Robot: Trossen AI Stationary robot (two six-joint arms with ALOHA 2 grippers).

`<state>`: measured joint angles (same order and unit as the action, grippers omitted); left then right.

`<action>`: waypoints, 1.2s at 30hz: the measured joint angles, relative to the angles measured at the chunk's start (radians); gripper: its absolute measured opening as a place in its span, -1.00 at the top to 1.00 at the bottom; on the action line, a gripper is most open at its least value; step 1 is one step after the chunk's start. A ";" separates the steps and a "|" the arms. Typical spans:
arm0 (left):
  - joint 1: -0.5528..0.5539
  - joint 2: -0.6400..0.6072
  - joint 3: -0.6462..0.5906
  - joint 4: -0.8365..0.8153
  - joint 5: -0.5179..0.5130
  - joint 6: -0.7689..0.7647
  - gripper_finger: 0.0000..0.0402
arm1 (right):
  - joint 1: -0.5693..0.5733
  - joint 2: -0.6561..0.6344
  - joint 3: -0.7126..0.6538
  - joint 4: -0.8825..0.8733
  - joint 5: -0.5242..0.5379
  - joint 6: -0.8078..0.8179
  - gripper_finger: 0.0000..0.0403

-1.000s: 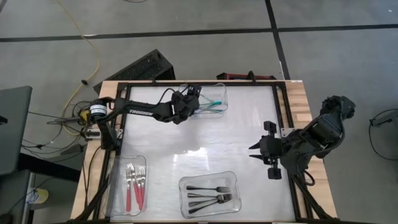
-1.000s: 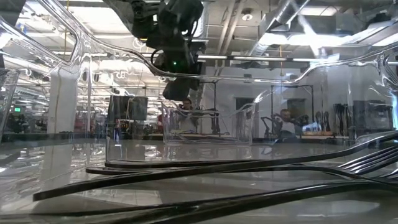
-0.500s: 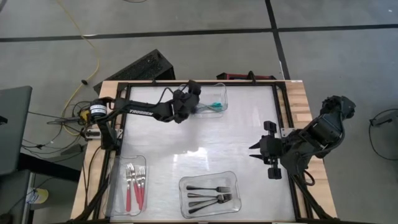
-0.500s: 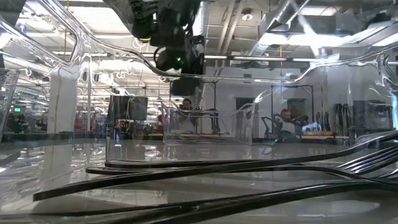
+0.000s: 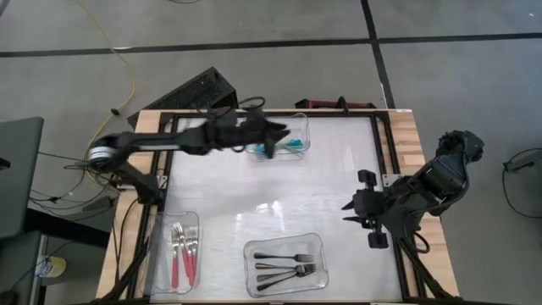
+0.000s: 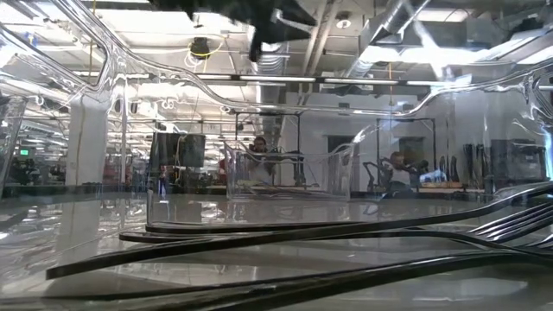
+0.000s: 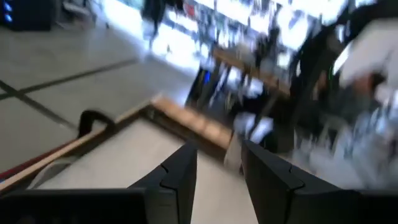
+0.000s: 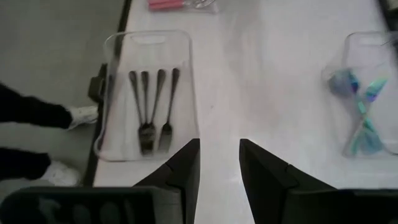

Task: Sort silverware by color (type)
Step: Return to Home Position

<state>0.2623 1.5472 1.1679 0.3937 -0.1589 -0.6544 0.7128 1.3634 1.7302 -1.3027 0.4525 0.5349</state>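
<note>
Risk, top bin: my left gripper [image 5: 273, 137] hangs over the near edge of the top bin [image 5: 305, 123]. If I drop while pulling the arm home, I judge a finger could catch the wall and shove or tip the light bin.
Risk, spill: a knocked bin would throw the blue forks [image 5: 292, 144] onto the table [image 5: 279, 195] and undo the sort.
Risk, right side: small. My right gripper [image 5: 349, 207] waits near the table's right edge, well apart from every bin.
Left gripper state: fingers [image 7: 180, 177] spread apart, with nothing between them.
Right gripper state: fingers [image 8: 183, 171] also apart and empty, pointing across the table.
Blue forks, look: teal with an iridescent sheen, crossed over one another in the top bin. I cannot count them.
Pink forks [image 5: 182, 250]: pink-red handles with silver tines, lying side by side in the bottom left bin [image 5: 161, 280].
Black forks [image 8: 152, 109]: four, dark metal all over, slim and partly overlapping in the bottom right bin [image 5: 318, 241].
Loose cutlery: I see none on the bare table, so I judge the sorting done.
</note>
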 joint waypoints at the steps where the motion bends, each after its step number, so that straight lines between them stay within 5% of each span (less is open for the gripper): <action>1: 0.000 -0.045 0.000 -0.090 0.022 0.029 0.45 | -0.001 0.005 0.000 0.001 -0.018 0.004 0.33; 10: -0.041 -0.395 0.000 -0.732 0.038 0.241 0.45 | -0.063 0.092 0.000 0.133 0.044 -0.017 0.34; 16: -0.089 -0.555 -0.001 -0.938 0.039 0.367 0.45 | -0.286 0.148 0.000 0.396 -0.182 -0.235 0.50; 22: -0.115 -0.758 -0.084 -0.919 0.049 0.477 0.49 | -0.509 0.146 0.000 0.557 -0.373 -0.383 0.91; 28: -0.114 -1.027 -0.285 -0.796 0.054 0.447 0.72 | -0.627 0.018 -0.024 0.536 -0.375 -0.419 0.85; 36: -0.114 -1.257 -0.461 -0.757 0.136 0.351 0.99 | -0.728 -0.325 -0.562 0.949 -0.378 -0.325 0.93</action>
<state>0.1478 0.2900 0.7066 -0.3637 -0.0227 -0.3039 -0.0151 1.0379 1.1684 -0.3533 0.0742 0.2098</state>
